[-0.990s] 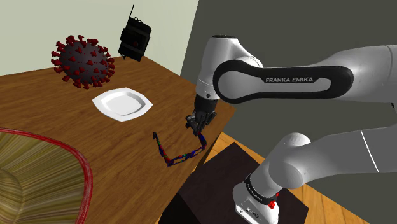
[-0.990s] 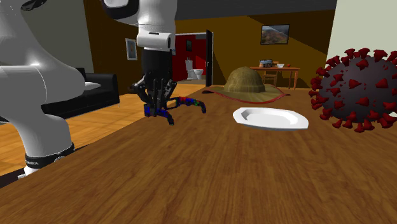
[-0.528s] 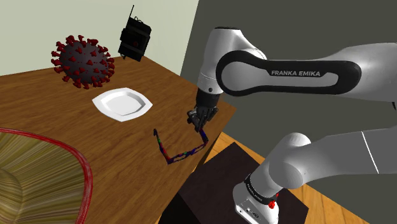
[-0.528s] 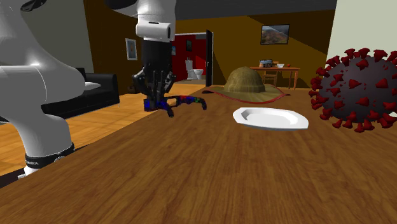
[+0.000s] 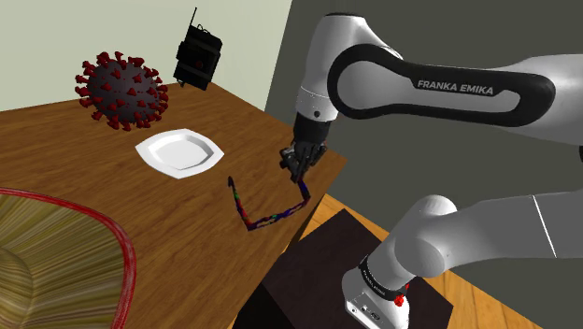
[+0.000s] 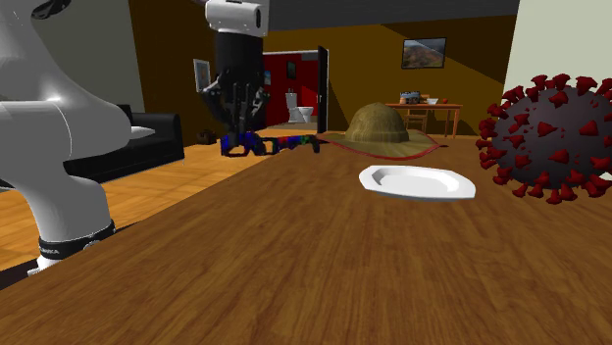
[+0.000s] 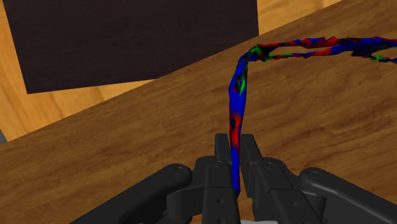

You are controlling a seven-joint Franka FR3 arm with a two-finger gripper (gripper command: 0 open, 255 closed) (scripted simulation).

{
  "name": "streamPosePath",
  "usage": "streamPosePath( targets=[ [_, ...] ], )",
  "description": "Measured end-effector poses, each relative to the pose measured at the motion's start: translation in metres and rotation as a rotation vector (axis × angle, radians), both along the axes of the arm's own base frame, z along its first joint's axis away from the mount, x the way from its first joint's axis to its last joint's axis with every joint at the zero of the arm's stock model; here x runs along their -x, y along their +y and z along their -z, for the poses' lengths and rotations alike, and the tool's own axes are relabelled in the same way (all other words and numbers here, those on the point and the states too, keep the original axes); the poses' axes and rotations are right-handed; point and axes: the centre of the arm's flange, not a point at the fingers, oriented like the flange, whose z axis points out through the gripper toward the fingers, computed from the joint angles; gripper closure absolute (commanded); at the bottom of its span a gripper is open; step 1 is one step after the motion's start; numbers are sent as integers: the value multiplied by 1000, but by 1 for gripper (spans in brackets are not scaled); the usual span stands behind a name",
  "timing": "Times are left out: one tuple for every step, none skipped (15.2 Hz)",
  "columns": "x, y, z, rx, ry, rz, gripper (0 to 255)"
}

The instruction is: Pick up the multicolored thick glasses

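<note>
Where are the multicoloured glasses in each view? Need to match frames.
Shoulder view: multicoloured thick-framed glasses at centre, by the wooden table's edge nearest the stand.
Second exterior view: left of centre, directly under the arm.
Wrist view: one temple arm clasped between the fingers.
Shared landmark: the black gripper holding them.

1. On the table (image 5: 56, 159), mid-surface: plate (image 5: 180, 150).
2. Behind the plate: spiky ball (image 5: 121, 90); at the far corner: boxy device (image 5: 197, 53).
3. At the shoulder view's lower left: hat (image 5: 47, 262).
4. Over the edge nearest the stand (image 5: 308, 271): glasses (image 5: 273, 217), clasped in the gripper (image 5: 301, 166).
</note>
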Motion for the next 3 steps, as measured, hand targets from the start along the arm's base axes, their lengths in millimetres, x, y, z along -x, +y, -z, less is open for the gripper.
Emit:
streamPosePath(
  targets=[
    [0,0,-5,0,0,0,255],
    [0,1,-13,0,0,0,255],
    [0,2,-16,0,0,0,255]
  ],
)
